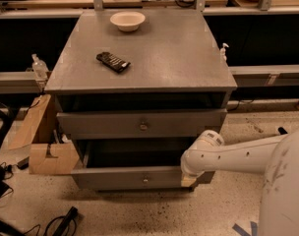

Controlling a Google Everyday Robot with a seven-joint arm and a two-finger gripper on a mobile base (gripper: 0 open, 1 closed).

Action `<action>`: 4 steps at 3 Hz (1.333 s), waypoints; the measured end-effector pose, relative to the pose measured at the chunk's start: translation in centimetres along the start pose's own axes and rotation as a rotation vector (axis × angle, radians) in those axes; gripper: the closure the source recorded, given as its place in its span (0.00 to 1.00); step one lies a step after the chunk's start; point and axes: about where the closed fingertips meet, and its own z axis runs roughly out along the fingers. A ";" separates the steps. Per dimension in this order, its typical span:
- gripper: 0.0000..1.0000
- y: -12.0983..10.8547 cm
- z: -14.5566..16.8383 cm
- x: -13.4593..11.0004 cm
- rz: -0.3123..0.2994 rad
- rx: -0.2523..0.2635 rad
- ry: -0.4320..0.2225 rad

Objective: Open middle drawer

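The top drawer (105, 124) sits just under the bench (179, 53) top. Its front sticks out a little, with a dark gap behind it. The pincer (189, 181) is lower and to the right, at the right end of the bottom drawer (115, 178), which sticks out too. I cannot tell if the pincer is clenched or let go. Speckled floor (139, 210) lies in front, and a cardboard box (46, 156) stands by the left side.
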 end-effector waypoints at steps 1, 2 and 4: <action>0.61 1.6 1.0 0.3 0.025 -0.043 -0.002; 0.84 2.6 1.5 0.4 0.039 -0.070 -0.007; 1.00 2.5 1.0 0.3 0.039 -0.069 -0.007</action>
